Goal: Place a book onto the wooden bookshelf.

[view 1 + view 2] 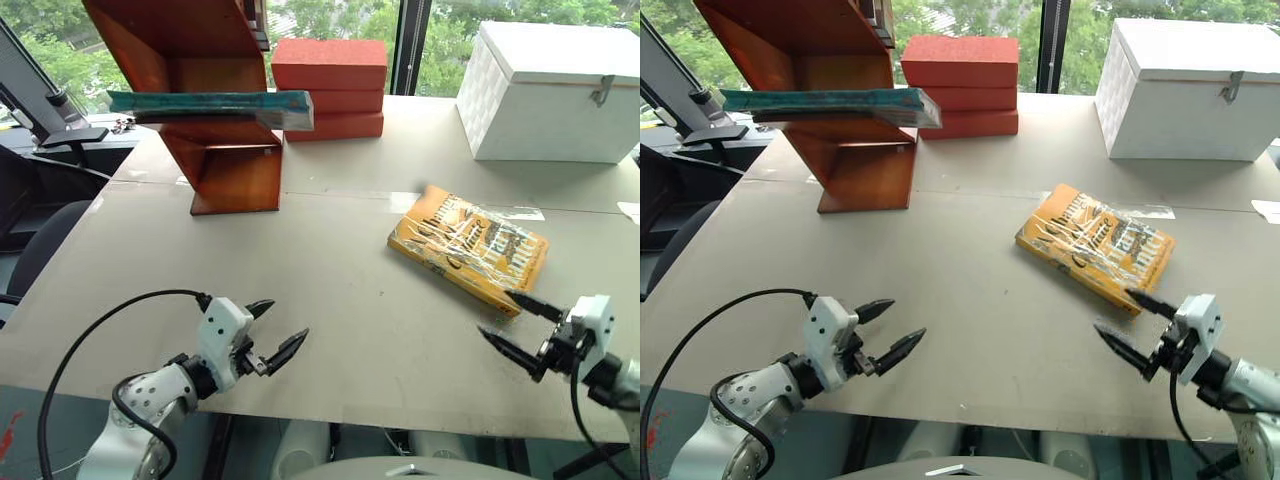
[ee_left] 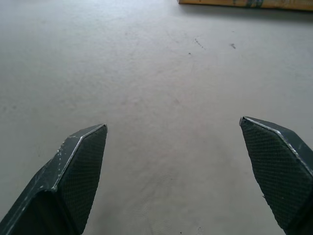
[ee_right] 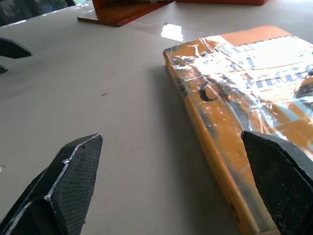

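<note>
Book [image 1: 210, 103] glossy-wrapped, flat on table

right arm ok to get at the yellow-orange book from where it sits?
Probably yes. The right pincer is open at the near corner of the yellow-orange book, which lies flat on the table with nothing between them.

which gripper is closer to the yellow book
Right. The right gripper is open at the yellow book's near corner, one finger just over its edge. The left gripper is open, far across the table from it.
</note>
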